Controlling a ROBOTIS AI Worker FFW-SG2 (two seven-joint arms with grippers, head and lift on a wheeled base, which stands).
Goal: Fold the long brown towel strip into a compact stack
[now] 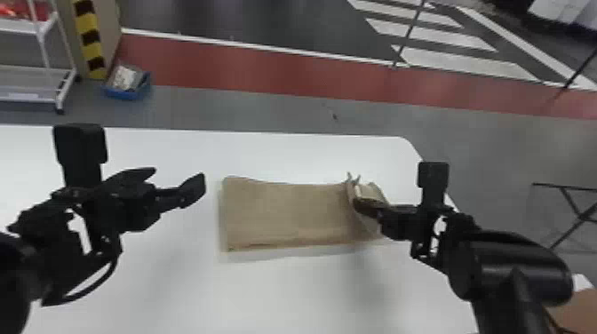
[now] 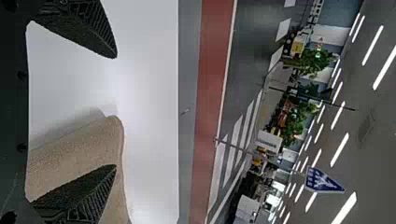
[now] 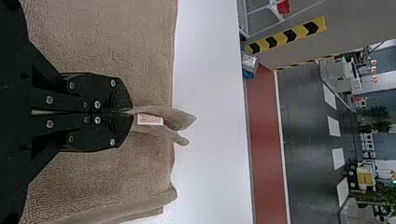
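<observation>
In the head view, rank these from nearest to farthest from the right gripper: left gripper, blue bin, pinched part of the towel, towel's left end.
From the right gripper:
1. Pinched part of the towel, between its fingers.
2. Towel's left end, flat on the table.
3. Left gripper, left of the towel.
4. Blue bin, on the floor beyond the table, far left.
</observation>
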